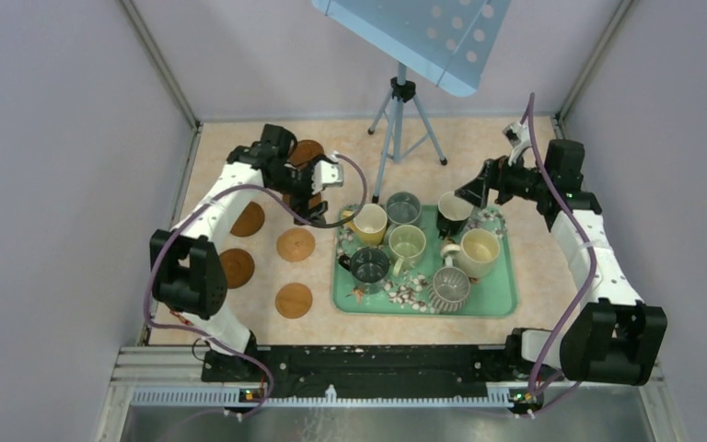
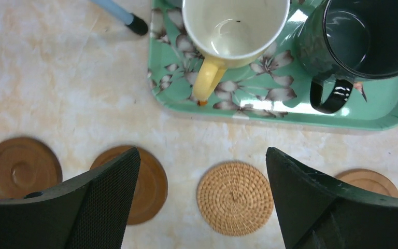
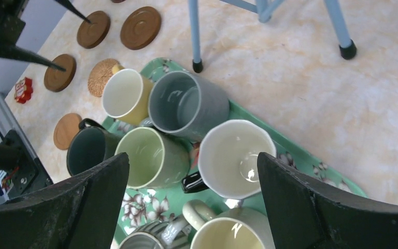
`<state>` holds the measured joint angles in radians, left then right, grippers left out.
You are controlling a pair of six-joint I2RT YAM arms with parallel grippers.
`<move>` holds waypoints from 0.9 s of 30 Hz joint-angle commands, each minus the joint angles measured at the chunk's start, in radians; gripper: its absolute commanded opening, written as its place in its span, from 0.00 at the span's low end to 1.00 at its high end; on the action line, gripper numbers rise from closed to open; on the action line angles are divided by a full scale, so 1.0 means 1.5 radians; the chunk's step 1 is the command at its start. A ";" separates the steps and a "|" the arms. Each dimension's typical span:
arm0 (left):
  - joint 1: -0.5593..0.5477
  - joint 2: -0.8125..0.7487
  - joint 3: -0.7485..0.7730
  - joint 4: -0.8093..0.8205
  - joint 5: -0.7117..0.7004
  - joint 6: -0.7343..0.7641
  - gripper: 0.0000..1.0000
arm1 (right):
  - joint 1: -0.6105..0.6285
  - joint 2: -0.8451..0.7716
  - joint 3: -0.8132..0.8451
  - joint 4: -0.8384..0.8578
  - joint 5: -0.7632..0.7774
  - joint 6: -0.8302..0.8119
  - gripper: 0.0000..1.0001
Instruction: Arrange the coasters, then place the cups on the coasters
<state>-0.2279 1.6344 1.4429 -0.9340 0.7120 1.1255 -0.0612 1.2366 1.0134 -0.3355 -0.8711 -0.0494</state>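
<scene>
Several cups stand crowded on a green floral tray point(image 1: 508, 306): yellow point(image 1: 369, 223), grey point(image 1: 403, 209), black with white inside point(image 1: 454, 210), pale green point(image 1: 407, 245), dark green point(image 1: 369, 267), cream point(image 1: 479, 251) and ribbed grey point(image 1: 448, 288). Several brown coasters point(image 1: 237, 267) and a woven one point(image 2: 235, 197) lie on the table left of the tray. My left gripper point(image 2: 202, 155) hangs open and empty above the woven coaster, near the yellow cup point(image 2: 236, 26). My right gripper point(image 3: 193, 155) is open above the white-inside cup point(image 3: 237, 158), holding nothing.
A blue tripod point(image 1: 403, 110) stands behind the tray, one foot point(image 3: 197, 66) right at the tray's far edge, with a blue perforated panel point(image 1: 423, 32) overhead. Walls close in on both sides. A small red item point(image 3: 23, 89) lies near the left edge.
</scene>
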 commanded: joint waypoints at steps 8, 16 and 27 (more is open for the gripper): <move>-0.078 0.141 0.032 0.097 -0.037 0.042 0.90 | -0.024 0.041 0.024 -0.003 0.141 0.060 0.93; -0.104 0.167 0.013 0.133 -0.008 0.073 0.81 | -0.024 0.041 0.020 0.015 0.232 0.124 0.94; -0.129 0.166 -0.035 0.162 -0.010 0.066 0.57 | -0.024 0.051 0.025 -0.005 0.165 0.069 0.94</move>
<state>-0.4210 1.8832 1.4151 -0.7136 0.6613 1.2217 -0.0940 1.3079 1.0149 -0.3462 -0.5892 0.0879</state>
